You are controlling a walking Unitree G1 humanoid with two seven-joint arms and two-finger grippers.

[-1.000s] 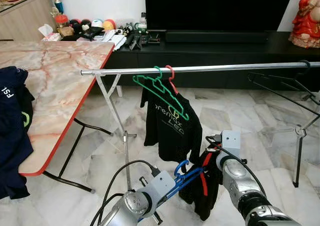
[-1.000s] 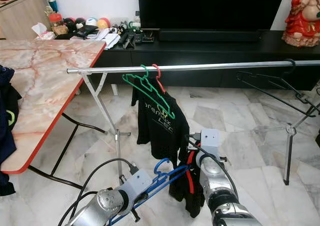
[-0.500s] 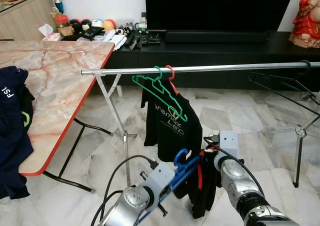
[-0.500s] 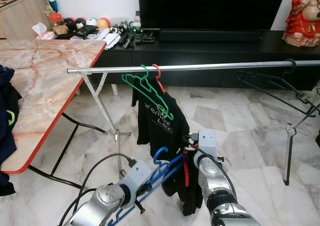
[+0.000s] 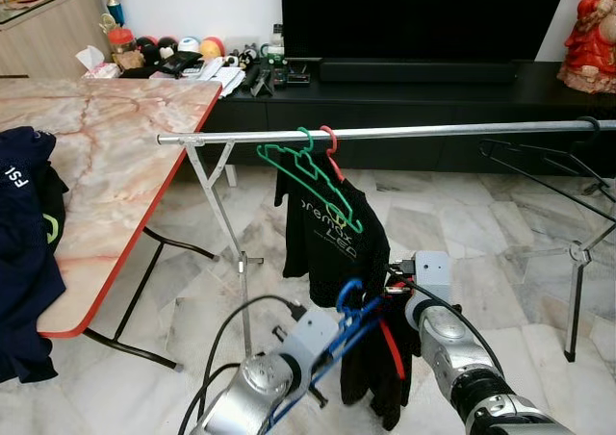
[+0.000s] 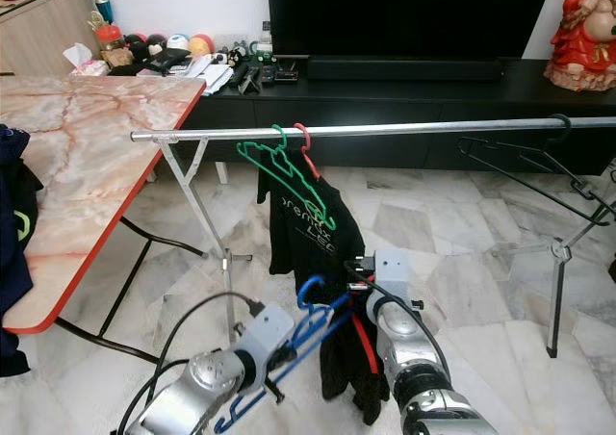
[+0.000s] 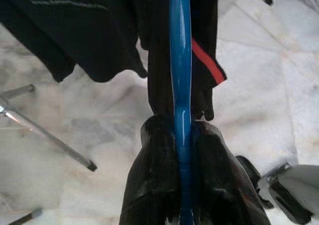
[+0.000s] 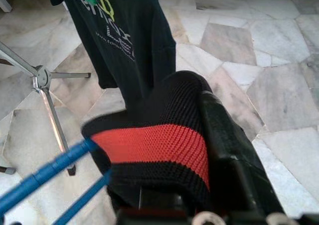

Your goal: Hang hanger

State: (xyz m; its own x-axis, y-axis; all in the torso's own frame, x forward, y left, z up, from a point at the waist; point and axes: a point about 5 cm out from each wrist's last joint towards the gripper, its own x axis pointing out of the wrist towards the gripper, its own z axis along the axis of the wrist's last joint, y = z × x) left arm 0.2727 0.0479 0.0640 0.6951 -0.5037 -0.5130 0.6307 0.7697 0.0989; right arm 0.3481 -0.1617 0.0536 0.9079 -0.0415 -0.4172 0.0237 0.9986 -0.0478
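Left jaws (image 7: 182, 185) clamped on blue hanger (image 7: 180, 60).

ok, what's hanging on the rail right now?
On the rail: a green hanger, bare; a red hanger carrying a black shirt, which covers its lower part; a black hanger near the far end. The blue hanger isn't up yet.

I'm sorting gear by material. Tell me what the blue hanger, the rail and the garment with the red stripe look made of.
Blue hanger: probably plastic, glossy with a bright highlight along its bar.
Rail: metal tube, silvery and shiny.
Garment: knitted fabric, ribbed weave visible in the red stripe, matte.
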